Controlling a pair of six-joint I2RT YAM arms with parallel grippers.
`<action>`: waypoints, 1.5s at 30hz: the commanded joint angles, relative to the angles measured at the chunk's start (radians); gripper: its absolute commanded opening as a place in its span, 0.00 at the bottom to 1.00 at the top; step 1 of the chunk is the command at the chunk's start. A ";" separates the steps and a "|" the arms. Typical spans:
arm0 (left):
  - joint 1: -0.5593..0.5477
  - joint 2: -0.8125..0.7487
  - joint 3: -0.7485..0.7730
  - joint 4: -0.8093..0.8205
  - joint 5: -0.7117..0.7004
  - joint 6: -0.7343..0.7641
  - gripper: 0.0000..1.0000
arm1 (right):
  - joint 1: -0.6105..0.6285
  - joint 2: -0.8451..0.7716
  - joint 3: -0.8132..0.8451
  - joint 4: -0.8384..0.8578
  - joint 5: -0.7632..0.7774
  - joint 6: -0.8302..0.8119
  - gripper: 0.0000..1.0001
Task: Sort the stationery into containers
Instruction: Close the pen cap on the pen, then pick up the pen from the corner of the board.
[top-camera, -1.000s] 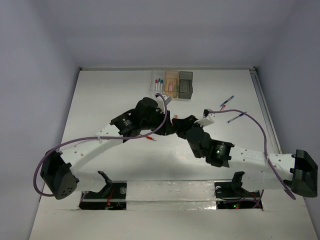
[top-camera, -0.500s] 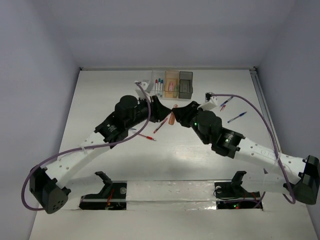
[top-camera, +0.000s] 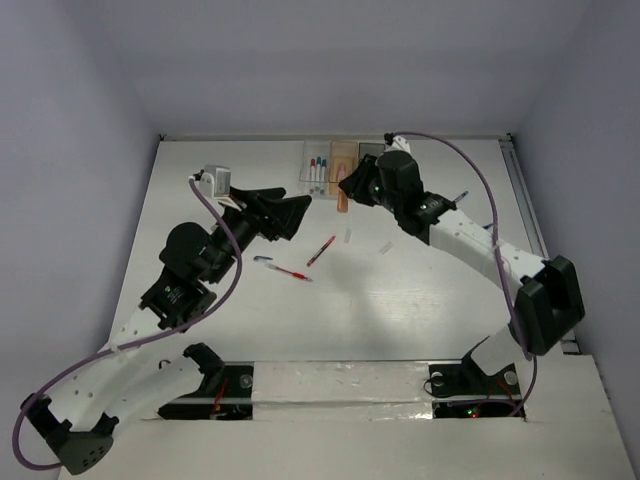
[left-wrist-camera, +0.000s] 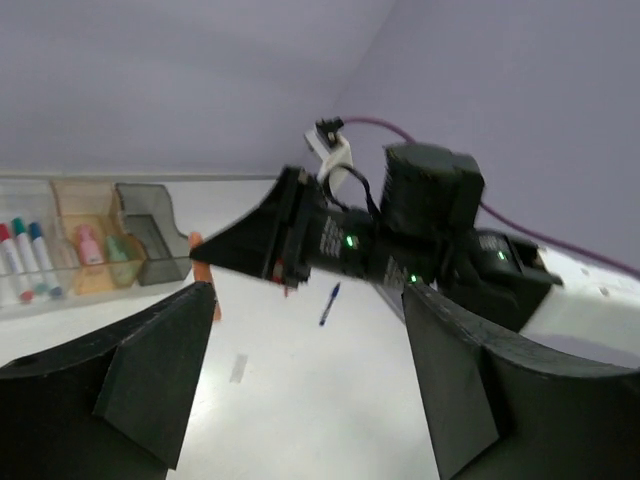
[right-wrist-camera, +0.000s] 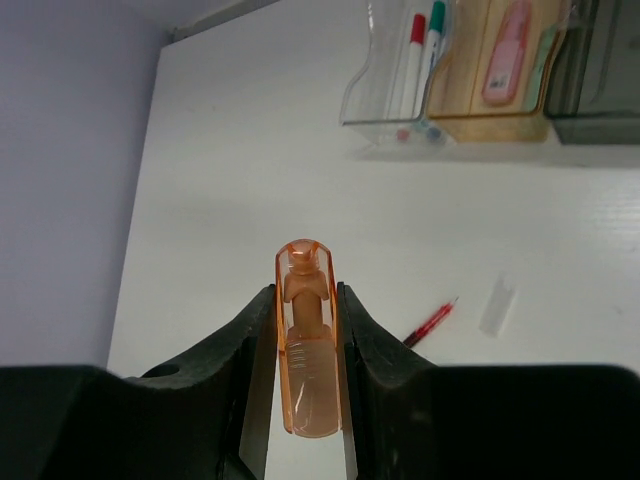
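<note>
**Status:** sorting is partly complete.

- **Bins:** The clear bin (right-wrist-camera: 372, 95) holds three markers (left-wrist-camera: 24, 258). The orange bin (right-wrist-camera: 490, 126) holds a pink item (right-wrist-camera: 508, 55) and a pale green tube (left-wrist-camera: 117, 248). The grey bin (right-wrist-camera: 600, 70) appears empty.
- **Grippers:** The right gripper (right-wrist-camera: 305, 295) is clamped on an orange tube (right-wrist-camera: 306, 370), carried above the table (top-camera: 200, 200) just in front of the bins (not yet deposited). The left gripper (left-wrist-camera: 305, 300) stands released, with nothing between its jaws.
- **Loose on the table:** two red pens (top-camera: 321, 250), two pale blocks (top-camera: 347, 235) and two blue pens (left-wrist-camera: 328, 303). Further items hidden under the right arm (top-camera: 470, 245) cannot be confirmed.
- **Judged remaining:** the held tube plus at least six loose items.
</note>
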 joint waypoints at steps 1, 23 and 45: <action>-0.003 -0.074 0.012 -0.111 -0.040 0.078 0.73 | -0.056 0.112 0.139 0.054 -0.083 -0.078 0.00; 0.006 -0.306 -0.100 -0.395 -0.256 0.294 0.99 | -0.184 0.909 1.041 -0.250 0.070 -0.332 0.09; 0.006 -0.312 -0.104 -0.397 -0.204 0.288 0.99 | -0.193 0.224 0.295 -0.180 0.094 -0.288 0.24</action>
